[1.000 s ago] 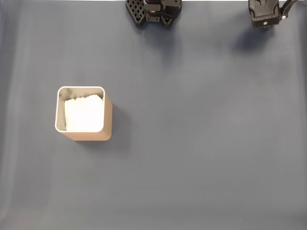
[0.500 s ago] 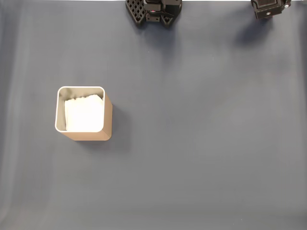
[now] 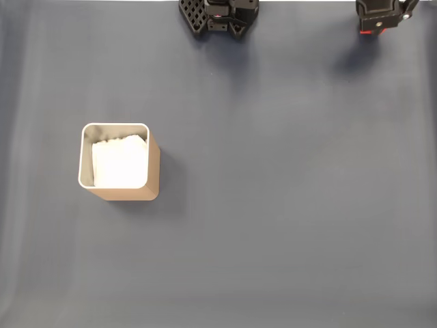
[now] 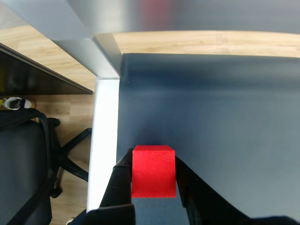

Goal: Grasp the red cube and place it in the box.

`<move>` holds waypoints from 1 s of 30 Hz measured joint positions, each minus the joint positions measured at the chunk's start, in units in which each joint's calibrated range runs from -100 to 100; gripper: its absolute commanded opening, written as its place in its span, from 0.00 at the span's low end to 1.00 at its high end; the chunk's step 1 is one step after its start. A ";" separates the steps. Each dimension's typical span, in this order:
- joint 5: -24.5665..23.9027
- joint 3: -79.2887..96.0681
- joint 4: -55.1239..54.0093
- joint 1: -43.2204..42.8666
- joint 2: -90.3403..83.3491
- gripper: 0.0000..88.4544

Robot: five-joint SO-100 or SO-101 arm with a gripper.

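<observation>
Compared with a second ago, the only thing that's shifted in the fixed view is the black arm part at the top right edge: it sat lower and fuller in frame back then, slid almost out half a second ago, and now it's peeking in again with a small red patch showing on it. Everything else is parked where it was. Going big to small: the counter (image 3: 287, 205), dark blue-grey, is mostly bare, with another, idle gripper (image 3: 218, 15) at the top middle. The box (image 3: 151, 167) stands well to the left, open side up, white lining visible, nothing red inside it. In the wrist view the claw (image 4: 154, 176) is clenched on the red cube (image 4: 153, 171), one black finger pressed to each side, and the cube looks lifted off the counter near its corner, with a wooden floor and an office chair (image 4: 28, 159) beyond the edge. So I'd say the grasp half is done. What's left is the long carry across the counter to the box, getting over the opening, and letting go.
</observation>
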 measured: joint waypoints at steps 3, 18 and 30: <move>-0.49 -2.73 3.09 0.38 -1.25 0.00; -2.39 -16.94 22.10 0.30 -8.92 0.00; -3.17 -21.68 32.98 6.69 -15.96 0.00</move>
